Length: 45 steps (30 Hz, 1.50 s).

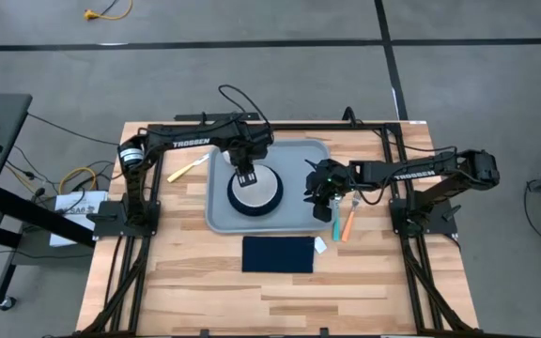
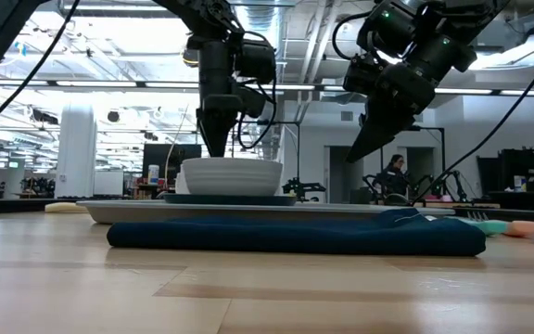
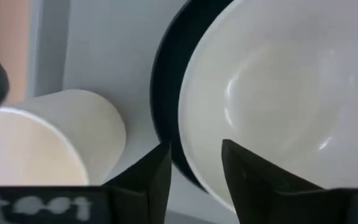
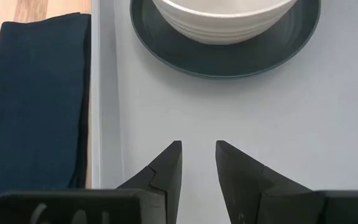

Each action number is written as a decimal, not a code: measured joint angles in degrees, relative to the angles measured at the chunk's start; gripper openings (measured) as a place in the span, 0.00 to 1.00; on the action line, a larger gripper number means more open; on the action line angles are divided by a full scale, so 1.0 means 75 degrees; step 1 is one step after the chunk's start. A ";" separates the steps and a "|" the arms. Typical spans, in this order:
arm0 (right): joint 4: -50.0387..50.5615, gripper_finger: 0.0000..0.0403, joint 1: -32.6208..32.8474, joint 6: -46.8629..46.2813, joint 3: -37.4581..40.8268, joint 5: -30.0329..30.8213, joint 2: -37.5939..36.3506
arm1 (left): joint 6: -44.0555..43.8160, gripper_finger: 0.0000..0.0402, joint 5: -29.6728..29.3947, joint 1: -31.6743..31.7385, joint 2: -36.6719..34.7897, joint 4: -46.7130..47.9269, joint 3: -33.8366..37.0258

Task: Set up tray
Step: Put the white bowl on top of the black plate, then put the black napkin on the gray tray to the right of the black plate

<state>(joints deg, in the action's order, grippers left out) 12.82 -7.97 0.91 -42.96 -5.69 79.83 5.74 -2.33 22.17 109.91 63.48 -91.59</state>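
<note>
White bowl [image 1: 255, 186] seated on dark plate [image 1: 236, 200], centred in tray [image 1: 294, 218] (meal layout); left gripper [image 1: 244, 175] parted over bowl rim, gripping nothing; right gripper [image 1: 324, 199] slightly open, empty above tray

White "TROSSEN" lettering runs along the left arm [image 1: 188, 143] and again along the right arm [image 1: 411, 176], seen from above. Pale marks on the wrist mounts are unreadable.

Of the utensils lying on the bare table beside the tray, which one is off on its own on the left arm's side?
The cream-coloured utensil, lying alone beyond the tray's left edge. The teal utensil and orange utensil lie together off its right edge.
</note>
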 joint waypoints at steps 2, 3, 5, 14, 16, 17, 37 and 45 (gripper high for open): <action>0.0002 0.23 0.0000 0.0000 0.0000 0.0000 0.0000 | 0.0035 0.33 0.0001 -0.0003 0.0000 0.0212 -0.0232; 0.0000 0.23 0.0000 0.0000 0.0000 0.0000 0.0000 | 0.0043 0.34 -0.0011 -0.0009 -0.0005 0.0298 -0.0366; 0.0003 0.23 0.0000 0.0003 0.0000 0.0000 -0.0003 | 0.0043 0.34 -0.0008 -0.0034 -0.0083 0.0496 -0.0649; 0.0018 0.23 0.0000 -0.0002 0.0000 0.0000 -0.0003 | 0.0016 0.34 0.0697 -0.0270 -0.1785 -0.0349 -0.1025; 0.0020 0.23 0.0003 -0.0067 0.0000 0.0003 -0.0003 | 0.0017 0.34 0.1237 -0.0437 -0.2312 -0.0978 -0.0586; 0.0017 0.23 0.0009 -0.0114 0.0000 0.0000 -0.0003 | 0.0014 0.34 0.1439 -0.0522 -0.2575 -0.1357 -0.0292; 0.0032 0.23 0.1437 -0.0259 0.0000 -0.0035 -0.0003 | -0.0940 0.34 0.1612 -0.2670 -0.7723 -0.9858 0.8264; -0.0070 0.23 0.2192 -0.0736 -0.0006 -0.0052 -0.0003 | 0.0296 0.34 0.1609 -0.3038 -0.8226 -1.0106 0.8935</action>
<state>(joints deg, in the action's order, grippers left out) 12.29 8.47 -4.61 -43.00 -6.09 79.81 7.96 9.73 -0.61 48.21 -12.32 -24.58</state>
